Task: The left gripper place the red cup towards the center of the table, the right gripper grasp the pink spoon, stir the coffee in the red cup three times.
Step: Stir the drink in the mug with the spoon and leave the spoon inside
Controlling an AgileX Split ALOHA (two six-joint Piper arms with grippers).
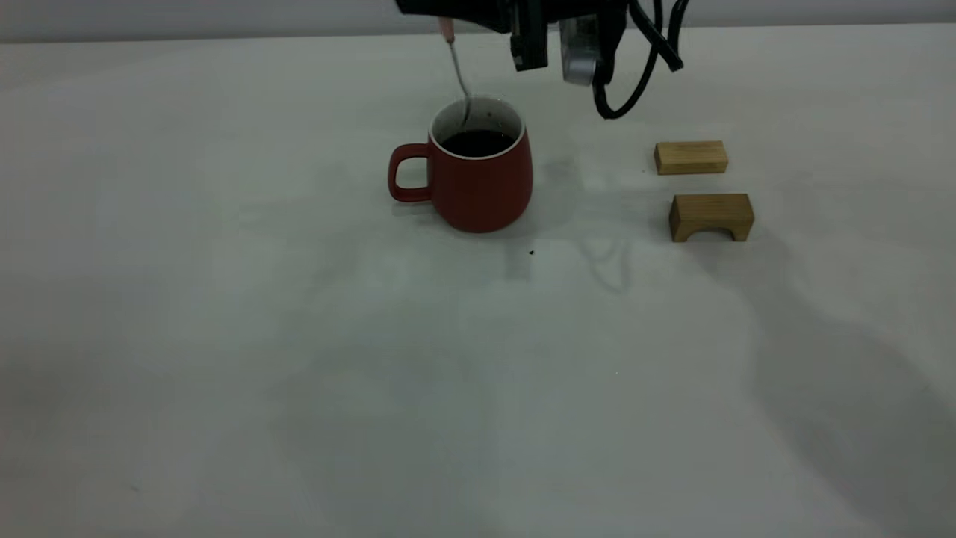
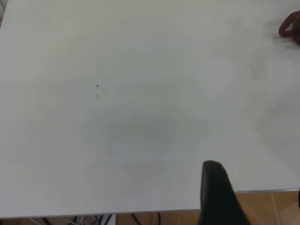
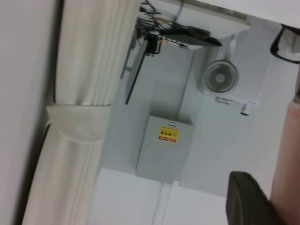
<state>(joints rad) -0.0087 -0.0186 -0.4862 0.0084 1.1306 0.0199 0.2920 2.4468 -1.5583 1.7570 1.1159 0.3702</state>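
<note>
**Spoon held from above, bowl down in the cup**

The red cup (image 1: pixel 478 175) stands upright near the middle of the worktop (image 1: pixel 224 373), handle toward the exterior view's left, so the right arm can reach its mouth from above. The right tool (image 1: pixel 448 19) sits at the top edge of that view, clamped on the pale handle of the pink spoon (image 1: pixel 457 71). The stem slants down over the rim so the metal bowl hangs by the inner wall just above the coffee (image 1: pixel 478 142); holding it by the far end keeps the fingers clear of the liquid. I judge stirring is in hand.

The left tool (image 2: pixel 218 194) is parked out near the worktop's edge, well apart from the cup; its fingers are apart.

Two wooden blocks (image 1: pixel 691 158) lie apart on the right, out of the way.
</note>
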